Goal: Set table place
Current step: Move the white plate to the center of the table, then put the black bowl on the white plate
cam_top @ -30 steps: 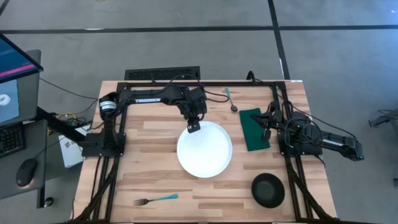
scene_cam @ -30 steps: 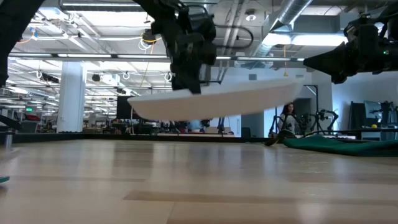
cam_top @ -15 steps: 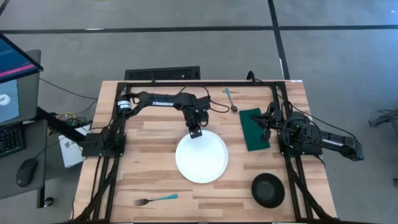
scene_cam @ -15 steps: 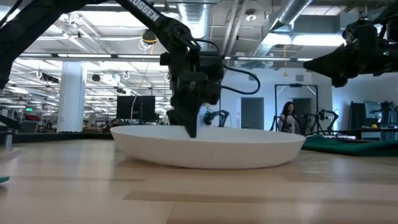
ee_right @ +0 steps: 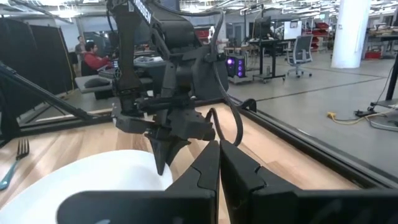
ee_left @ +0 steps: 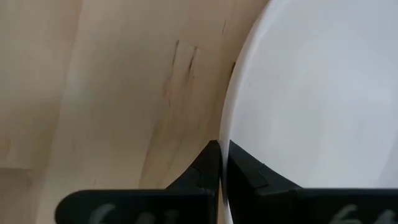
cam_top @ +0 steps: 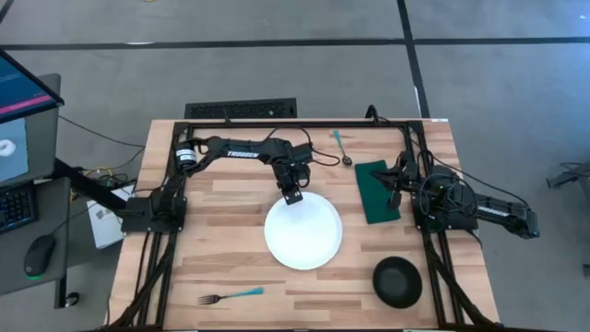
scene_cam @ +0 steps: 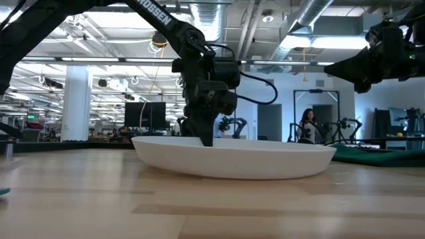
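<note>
Mid-table | plate [cam_top: 303, 232] lowered onto the table | left gripper [cam_top: 292, 195] still pinching rim

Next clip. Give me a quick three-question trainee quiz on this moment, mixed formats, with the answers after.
1. True or false: the plate rests on the table.
2. Which claw grips the plate's rim? A) left claw B) right claw
3. Fill in: the fork lies near the table's ____ edge, apart from the spoon.

Key: 1 true; 2 A; 3 front (nearest the bowl). The right claw waits, shut, above the napkin.
</note>
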